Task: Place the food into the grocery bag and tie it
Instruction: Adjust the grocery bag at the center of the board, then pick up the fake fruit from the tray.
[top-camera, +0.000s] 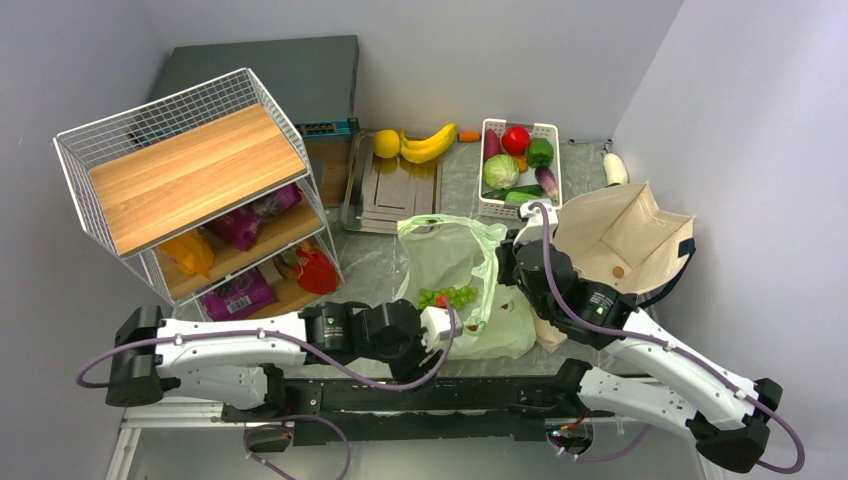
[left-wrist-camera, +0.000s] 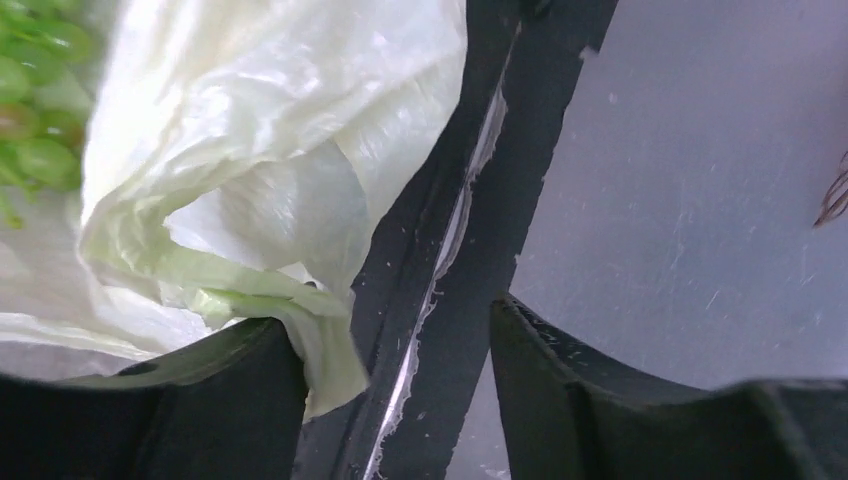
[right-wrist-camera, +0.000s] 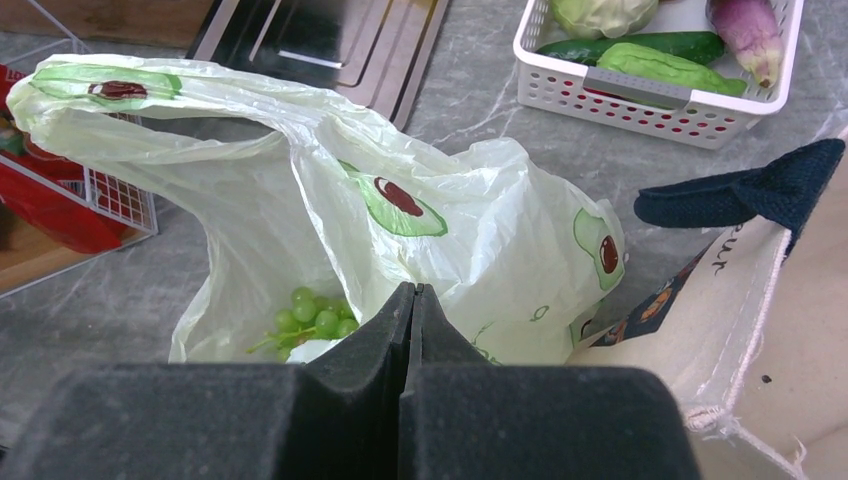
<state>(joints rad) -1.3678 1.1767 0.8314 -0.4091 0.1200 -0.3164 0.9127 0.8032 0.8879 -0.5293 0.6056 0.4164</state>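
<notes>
The grey surface (top-camera: 460, 185) carries everything, and the beige canvas tote (top-camera: 620, 235) slumps open at your right. It is not the target.

The grocery bag (top-camera: 450, 255) lies in the middle of the surface between your two arms. It is thin pale-green film with avocado prints, its mouth gaping and one loop handle thrown toward the far side. It looks limp and crinkly, so I judge it will sag and drift at any nudge.

Your left fingers (left-wrist-camera: 200, 400) sit at the bag's near-left edge and stand apart with only film between them. A fold of the film lies against the inner side of one finger.

Your right fingers (right-wrist-camera: 330, 400) hover over the bag's right side, pressed tight together, and I can see no plastic caught in them.

The bananas (top-camera: 430, 143) lie at the far edge, well beyond the bag's mouth. Their long axis runs across your view, rising slightly to the right. The lemon (top-camera: 387, 143) sits just beside their left end. Your right arm is nearer to them, though your left is the one already parted.

The grapes (right-wrist-camera: 315, 320) are already in the bag, just inside its mouth.
</notes>
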